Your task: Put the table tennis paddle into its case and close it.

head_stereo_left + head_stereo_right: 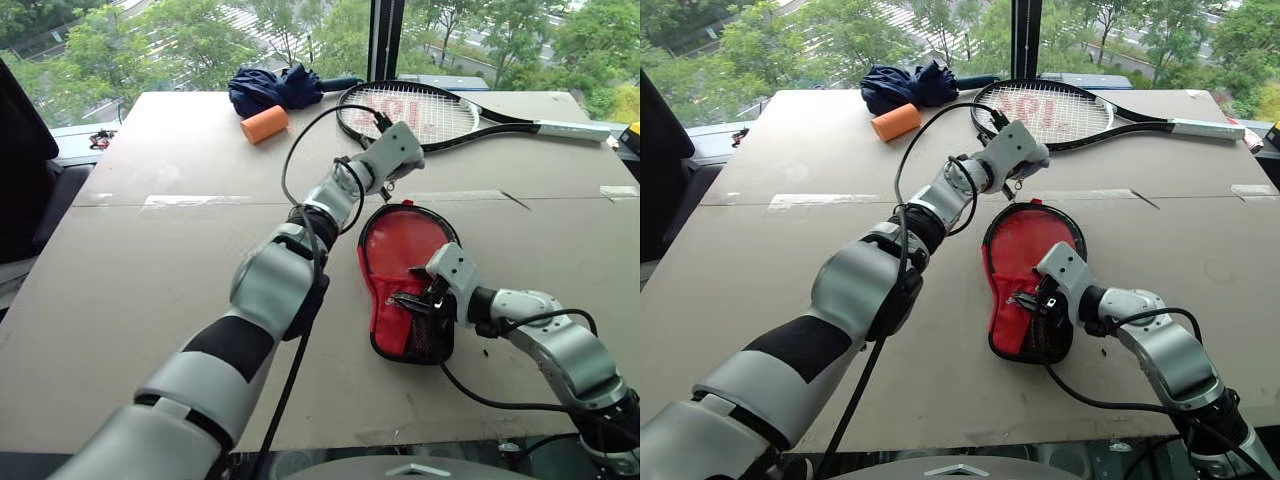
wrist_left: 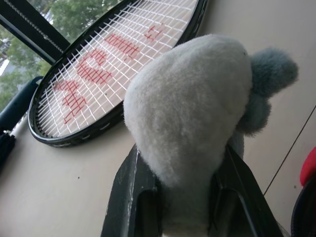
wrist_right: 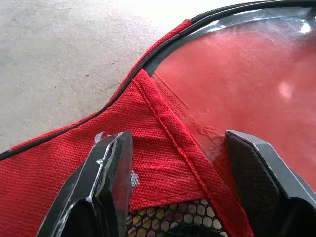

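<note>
The case, red with black trim, lies flat on the table in front of me, handle end toward me. Through its clear panel shows the red face of the table tennis paddle. My left gripper hovers just beyond the case's round end and is shut on the fuzzy grey-blue ball charm. My right gripper is open, its fingers spread over the red fabric beside the mesh pocket at the case's narrow end.
A large black-framed tennis racket lies at the back of the table, just beyond the left hand. A folded dark blue umbrella and an orange cylinder sit at the back left.
</note>
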You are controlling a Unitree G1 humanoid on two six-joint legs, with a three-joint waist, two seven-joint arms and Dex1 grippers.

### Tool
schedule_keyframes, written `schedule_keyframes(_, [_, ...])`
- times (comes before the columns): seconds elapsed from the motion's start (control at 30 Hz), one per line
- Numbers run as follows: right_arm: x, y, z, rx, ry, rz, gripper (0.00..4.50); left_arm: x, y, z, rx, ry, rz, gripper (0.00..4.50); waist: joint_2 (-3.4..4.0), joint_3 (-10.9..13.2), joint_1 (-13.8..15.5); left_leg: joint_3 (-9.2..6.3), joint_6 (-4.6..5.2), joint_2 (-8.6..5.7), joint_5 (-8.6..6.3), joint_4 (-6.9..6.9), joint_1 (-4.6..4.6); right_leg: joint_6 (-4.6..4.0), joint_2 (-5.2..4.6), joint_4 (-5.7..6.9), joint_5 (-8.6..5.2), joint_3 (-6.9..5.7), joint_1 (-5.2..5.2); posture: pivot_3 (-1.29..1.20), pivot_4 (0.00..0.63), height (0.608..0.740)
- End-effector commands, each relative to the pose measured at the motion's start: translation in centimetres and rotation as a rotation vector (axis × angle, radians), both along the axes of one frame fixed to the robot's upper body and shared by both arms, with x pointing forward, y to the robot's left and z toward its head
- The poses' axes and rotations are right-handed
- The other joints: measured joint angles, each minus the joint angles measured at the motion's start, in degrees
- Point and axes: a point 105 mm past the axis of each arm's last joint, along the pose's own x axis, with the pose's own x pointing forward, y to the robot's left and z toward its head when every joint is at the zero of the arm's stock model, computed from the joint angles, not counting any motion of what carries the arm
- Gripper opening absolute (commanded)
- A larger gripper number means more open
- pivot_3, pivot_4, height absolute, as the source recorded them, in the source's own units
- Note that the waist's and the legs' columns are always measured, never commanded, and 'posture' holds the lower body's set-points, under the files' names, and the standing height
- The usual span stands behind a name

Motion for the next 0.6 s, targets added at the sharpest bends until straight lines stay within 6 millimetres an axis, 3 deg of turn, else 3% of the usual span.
schedule_keyframes(0.03, [-2.2, -0.1, -4.2, -0.033, 0.204, -0.007, 2.94, -1.5, -3.8, 4.2, -0.163, -0.100, -0.135, 0.58, 0.00, 0.00, 0.00, -0.01, 0.00, 0.00, 0.00, 0.00, -0.02, 0.00, 0.00, 0.00, 0.00, -0.01, 0.00, 0.00, 0.150, 0.740])
schedule_keyframes(0.2, [-2.4, -0.1, -4.2, -0.022, 0.206, -0.019, 2.94, -5.9, -8.3, 2.1, -0.338, 0.147, -0.509, 0.58, 0.07, -0.04, 0.00, -0.03, 0.00, -0.01, 0.00, 0.00, -0.04, 0.00, -0.01, -0.03, 0.00, -0.06, -0.01, 0.00, 0.150, 0.740])
schedule_keyframes(0.27, [-2.4, 0.0, -4.2, -0.019, 0.209, -0.017, 2.94, -6.5, -8.3, 1.1, -0.290, 0.162, -0.564, 0.58, 0.09, -0.05, -0.06, -0.03, 0.00, -0.02, 0.00, 0.00, -0.04, 0.00, -0.02, -0.05, 0.00, -0.09, 0.00, 0.00, 0.150, 0.740])
schedule_keyframes(0.43, [-2.3, 0.1, -4.3, -0.023, 0.209, -0.006, 2.94, -4.9, -6.4, 0.2, -0.234, 0.152, -0.456, 0.58, 0.10, -0.06, -0.07, -0.07, 0.00, -0.02, 0.00, 0.00, -0.04, 0.00, -0.01, -0.05, 0.00, -0.09, 0.01, 0.00, 0.150, 0.740])
schedule_keyframes(0.53, [-2.1, 0.2, -4.3, -0.022, 0.208, -0.002, 2.94, -3.6, -4.7, 1.3, -0.310, 0.123, -0.373, 1.66, 0.11, -0.06, -0.14, -0.09, 0.00, -0.02, 0.00, 0.00, -0.04, 0.00, -0.01, -0.05, 0.00, -0.09, 0.01, 0.00, 0.150, 0.740])
schedule_keyframes(0.57, [-2.1, 0.2, -4.3, -0.023, 0.208, 0.001, 2.94, -3.4, -4.3, 2.0, -0.356, 0.110, -0.360, 2.32, 0.11, -0.06, -0.17, -0.09, 0.00, -0.02, 0.00, 0.00, -0.03, 0.00, 0.00, -0.05, 0.00, -0.09, 0.01, 0.00, 0.150, 0.740])
schedule_keyframes(0.6, [-2.1, 0.2, -4.3, -0.022, 0.208, 0.001, 2.94, -3.2, -3.9, 2.7, -0.415, 0.116, -0.354, 2.66, 0.11, -0.06, -0.19, -0.09, 0.00, -0.02, 0.00, 0.00, -0.03, 0.00, 0.00, -0.04, 0.00, -0.09, 0.01, 0.00, 0.150, 0.740])
